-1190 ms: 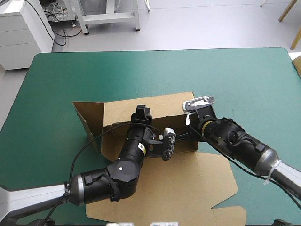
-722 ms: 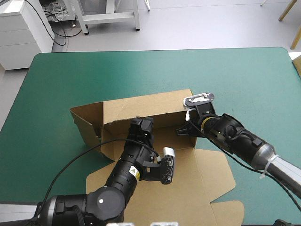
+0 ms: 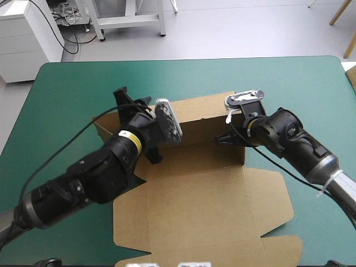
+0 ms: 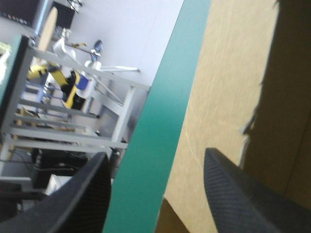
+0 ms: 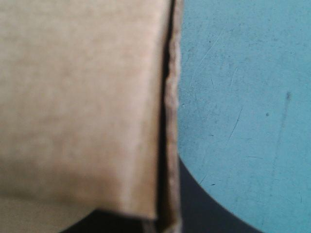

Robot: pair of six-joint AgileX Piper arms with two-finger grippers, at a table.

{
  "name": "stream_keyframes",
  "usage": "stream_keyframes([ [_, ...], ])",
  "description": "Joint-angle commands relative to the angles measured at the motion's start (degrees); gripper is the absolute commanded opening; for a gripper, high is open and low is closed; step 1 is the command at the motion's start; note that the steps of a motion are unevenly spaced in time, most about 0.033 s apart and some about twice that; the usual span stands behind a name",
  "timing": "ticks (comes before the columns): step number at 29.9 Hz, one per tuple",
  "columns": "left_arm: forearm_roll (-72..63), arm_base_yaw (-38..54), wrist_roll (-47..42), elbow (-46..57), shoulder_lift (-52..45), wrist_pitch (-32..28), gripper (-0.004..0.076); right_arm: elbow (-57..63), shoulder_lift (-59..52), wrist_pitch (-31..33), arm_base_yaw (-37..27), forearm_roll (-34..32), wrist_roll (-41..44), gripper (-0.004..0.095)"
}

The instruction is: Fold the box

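At box right wall, right end effector clamped board edge; left end effector hovered, fingers apart, by left far corner.

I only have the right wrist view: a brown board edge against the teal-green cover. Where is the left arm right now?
Observer: The left gripper is raised over the left end of the far wall of the brown cardboard box, jaws open.
Operator: Is the lid flat?
Observer: Yes, the lid panel lies flat on the teal-green table cover, on the robot's side of the tray.
Operator: Which wall am I on?
Observer: The right gripper has its jaws shut on the short right end wall, which stands upright.
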Motion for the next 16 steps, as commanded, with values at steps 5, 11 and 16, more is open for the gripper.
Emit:
stream_keyframes([
  [5,-14.07,13.74,5.12,-8.02,-2.51,-4.66,0.041,-8.24,0.38,6.39,-11.43,12.3,-12.46,-0.002],
  [11,-21.5,19.22,4.25,-8.02,-5.95,-8.33,0.041,-13.02,6.32,13.52,-18.85,15.94,-18.52,-0.0022],
  [16,-26.29,23.66,3.6,-4.58,-9.99,-9.41,0.0404,-15.62,11.68,13.52,-20.16,17.76,-20.85,-0.002],
])
